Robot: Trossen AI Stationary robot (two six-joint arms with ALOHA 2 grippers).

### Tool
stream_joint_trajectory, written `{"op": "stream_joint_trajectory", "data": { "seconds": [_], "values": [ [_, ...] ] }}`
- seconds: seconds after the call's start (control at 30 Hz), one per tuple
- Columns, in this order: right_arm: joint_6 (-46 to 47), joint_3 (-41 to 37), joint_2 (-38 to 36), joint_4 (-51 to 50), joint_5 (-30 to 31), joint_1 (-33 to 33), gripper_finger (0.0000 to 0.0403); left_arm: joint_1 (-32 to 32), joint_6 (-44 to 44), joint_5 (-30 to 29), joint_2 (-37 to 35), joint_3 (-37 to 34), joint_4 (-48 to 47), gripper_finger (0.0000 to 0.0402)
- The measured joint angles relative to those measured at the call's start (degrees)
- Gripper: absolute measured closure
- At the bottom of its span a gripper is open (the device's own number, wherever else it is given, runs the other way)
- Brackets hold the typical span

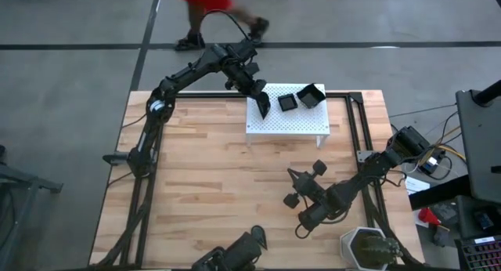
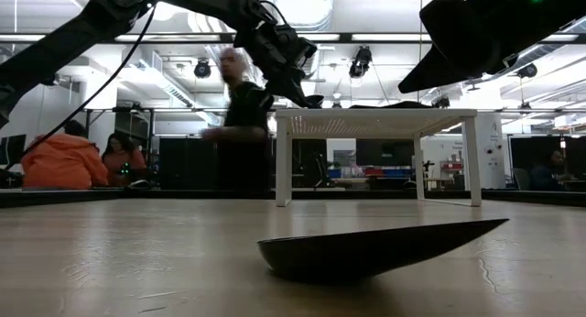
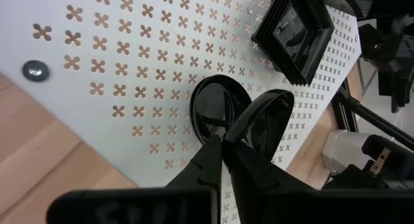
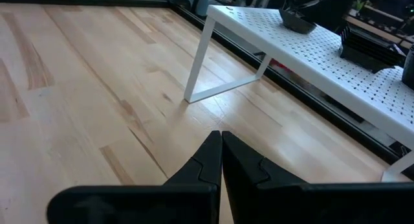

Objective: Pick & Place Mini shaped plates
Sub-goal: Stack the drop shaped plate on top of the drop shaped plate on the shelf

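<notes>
Up on the white stand [image 1: 290, 124], the left claw [image 1: 264, 104] pinches a teardrop plate [image 3: 266, 120] just above another [image 3: 217, 107] lying there — square plates [image 1: 287, 102] sit beside. Right claw [image 1: 300, 175], pressed together, hovers over the table [image 1: 203, 177].

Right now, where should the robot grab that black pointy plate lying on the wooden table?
Probably by its thin rim near the raised pointed tip, coming straight down from above. The teardrop plate sits low on its rounded belly on the table, so only the upturned edge gives an end effector something to pinch.
</notes>
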Motion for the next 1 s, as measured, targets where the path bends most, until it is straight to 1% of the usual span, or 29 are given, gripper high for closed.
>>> {"op": "stream_joint_trajectory", "data": {
  "seconds": [0.13, 0.37, 0.53, 0.73, 0.8, 0.9, 1.0],
  "values": [
    [0.0, 0.0, 0.0, 0.0, 0.0, 0.0, 0.0394, 0.0, 0.1, 0.0, 0.0, 0.0, 0.0, 0.0369],
    [-0.2, 0.0, 0.0, 0.0, 0.0, 0.0, 0.0394, 0.0, -1.3, 0.5, 0.0, 0.0, -0.1, 0.0319],
    [-0.2, 0.0, 0.0, 0.0, 0.0, 0.0, 0.0394, 0.0, -1.7, 0.5, 0.0, 0.3, 0.0, 0.0294],
    [-0.2, 0.0, 0.0, 0.0, -0.1, 0.0, 0.0394, 0.0, -2.0, 1.0, -0.1, 0.3, -0.3, 0.0285],
    [-0.2, 0.0, 0.0, 0.0, -0.1, 0.0, 0.0394, 0.0, -0.5, 2.1, -0.4, 0.3, -0.8, 0.0285],
    [-0.2, 0.0, 0.0, -0.1, -0.2, 0.0, 0.0394, -0.2, 2.6, 2.4, -1.3, 0.3, -3.3, 0.0285],
    [-0.2, 0.0, 0.0, -0.1, -0.8, 0.0, 0.0394, -1.4, 5.7, 2.3, -2.9, -0.8, -3.7, 0.0285]
  ]
}}
